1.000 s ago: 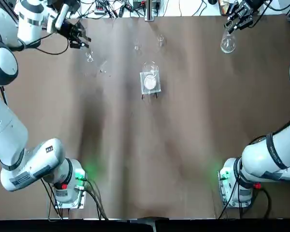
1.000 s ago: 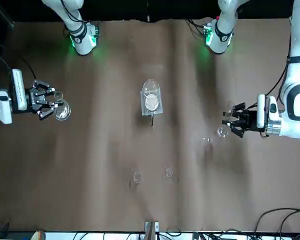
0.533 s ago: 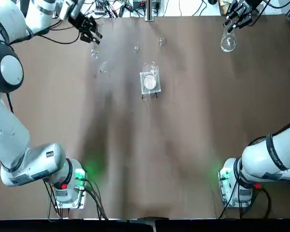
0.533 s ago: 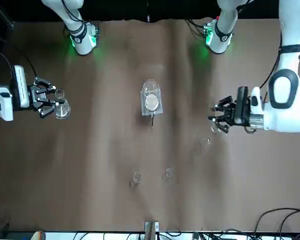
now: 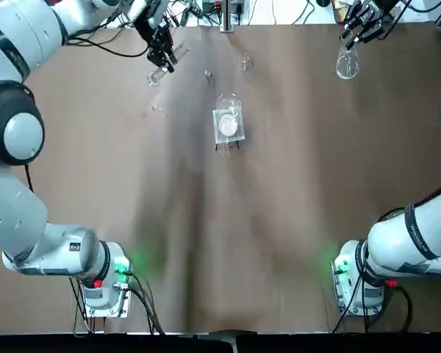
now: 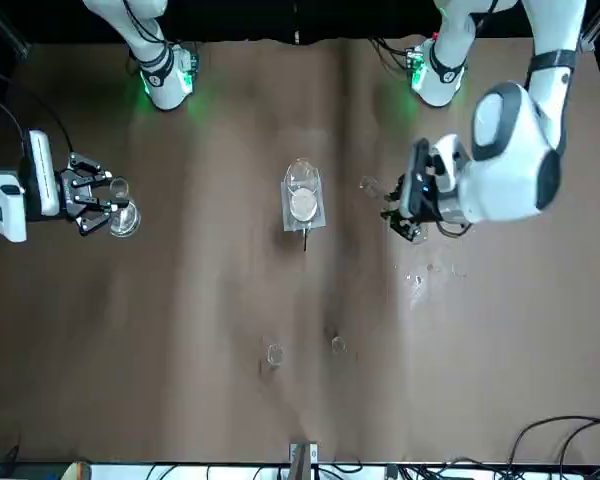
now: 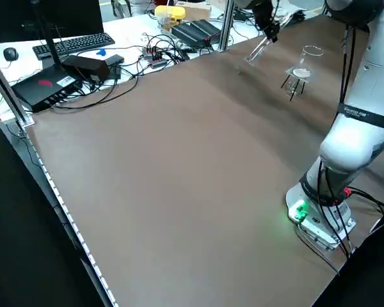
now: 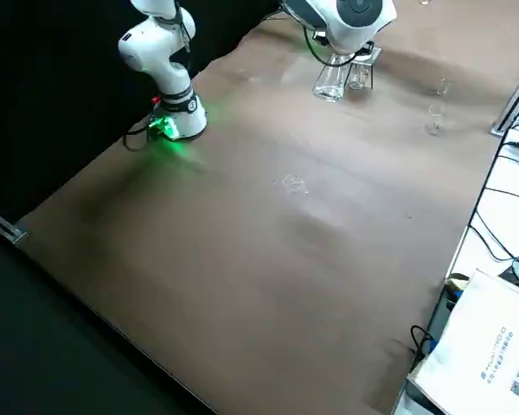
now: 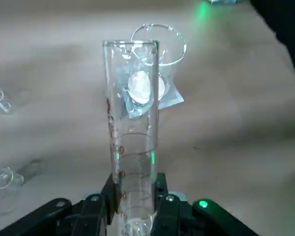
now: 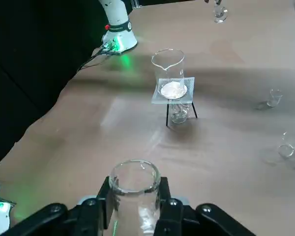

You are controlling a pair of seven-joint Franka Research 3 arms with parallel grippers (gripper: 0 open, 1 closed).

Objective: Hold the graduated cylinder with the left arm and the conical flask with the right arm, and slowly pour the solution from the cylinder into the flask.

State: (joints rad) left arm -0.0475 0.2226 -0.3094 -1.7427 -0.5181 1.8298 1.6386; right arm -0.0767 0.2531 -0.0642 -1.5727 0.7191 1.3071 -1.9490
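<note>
Cylinder (image 9: 132, 132) clamped around its middle between the fingers (image 9: 168, 212) of the left gripper (image 5: 164, 53), held above the brown table (image 5: 279, 220) at the far left part, foot end out past the fingers, the tube sticking out clear of the fingers and tilted, as seen from the left side. Red scale marks along the glass in the left wrist view; open mouth pointing toward the beaker (image 5: 228, 118). Flask (image 10: 135, 196) gripped at its neck by the right gripper (image 5: 359, 29), fingers (image 10: 171, 209) closed on either side of the glass, at the far right corner of the table, round body (image 5: 347, 68) hanging just below the fingers in the top view. Cylinder and flask well apart, with the beaker between them. Beaker standing on a small square mesh on a wire tripod (image 10: 181, 112) near the middle of the far half of the table, white stuff in its bottom. Small glass pieces (image 5: 244, 62) lying on the table beyond the beaker, toward the far edge; another tiny piece (image 6: 416, 279) near the left gripper. Left arm (image 5: 15, 125) arched along the left side of the table from its green-lit base (image 5: 103, 283); right arm (image 5: 415, 235) rising from its base (image 5: 356, 283) at the near right. Cables, a keyboard (image 7: 73, 43) and dark boxes on the white bench past the far edge.
</note>
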